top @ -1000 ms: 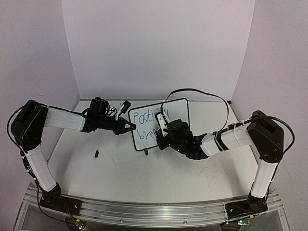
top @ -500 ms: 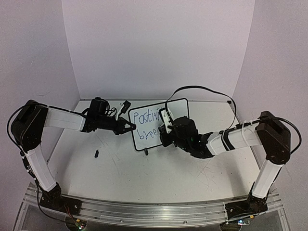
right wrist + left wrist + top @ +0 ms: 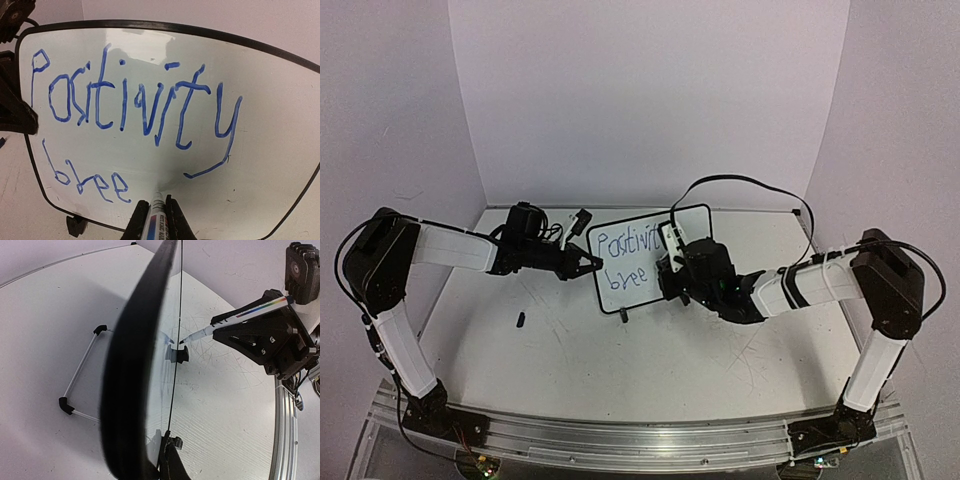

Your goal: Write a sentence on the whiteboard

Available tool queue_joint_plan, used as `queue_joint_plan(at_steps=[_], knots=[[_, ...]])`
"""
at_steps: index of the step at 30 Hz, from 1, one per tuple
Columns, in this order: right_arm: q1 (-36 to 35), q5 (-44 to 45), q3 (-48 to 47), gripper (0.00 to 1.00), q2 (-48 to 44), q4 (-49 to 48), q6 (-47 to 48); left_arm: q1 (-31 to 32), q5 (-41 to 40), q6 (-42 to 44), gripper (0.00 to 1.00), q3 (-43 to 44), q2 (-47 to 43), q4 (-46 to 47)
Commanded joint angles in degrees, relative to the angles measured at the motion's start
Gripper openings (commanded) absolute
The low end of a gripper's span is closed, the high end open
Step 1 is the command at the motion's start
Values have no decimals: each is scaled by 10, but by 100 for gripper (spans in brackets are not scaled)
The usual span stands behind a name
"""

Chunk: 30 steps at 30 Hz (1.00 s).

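- Left gripper is clenched on the left edge of the board. The board stands upright on the table, btw the two sets of jaws.
- Right gripper is clamped on a pen, tip straight ahead of its jaws at the board face. Touching or a hair off, we cannot tell.
- Writing reads "Positivity" on top and "bree" below. The tip sits just right of the last "e", so we judge word two unfinished w/ one more to come.
- Risk: too much push. The board is held at one edge only, on the far side from the pen jaws, so it could swing around the left jaws and skew the strokes.
- Risk: too little push, so the tip skips and leaves gaps.
- Risk: the "y" tail hangs low, up and right of the pen jaws, and the next letters may run into it.
- Risk: the bottom rim lies close under the tip, so a low stroke could slip onto the frame.
- Risk: fingers brushing "bree", just left of the pen jaws, would prob. smear it.
- Around: a black foot sits low and left of the pen jaws.
- A thin white rod w/ black ends lies beyond the board, opposite the pen side.
- A small dark bit lies well apart from the left jaws, too small to tell what.
- A cable loops behind the right jaws, near the board's top corner, and might snag there.
- We see nothing btw the tip and the bare board to its right.
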State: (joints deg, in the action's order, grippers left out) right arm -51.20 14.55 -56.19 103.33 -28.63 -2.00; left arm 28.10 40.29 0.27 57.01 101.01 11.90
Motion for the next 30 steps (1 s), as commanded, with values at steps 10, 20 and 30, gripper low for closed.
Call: queue_joint_plan(at_steps=[10, 20, 30], knots=[[-2, 0, -43, 0, 32, -11, 3, -15, -143, 47, 0, 13, 15, -37], [-14, -15, -31, 0, 37, 0, -9, -15, -142, 47, 0, 13, 17, -37], [-15, -8, -17, 0, 37, 13, -20, -14, -143, 47, 0, 12, 16, -37]])
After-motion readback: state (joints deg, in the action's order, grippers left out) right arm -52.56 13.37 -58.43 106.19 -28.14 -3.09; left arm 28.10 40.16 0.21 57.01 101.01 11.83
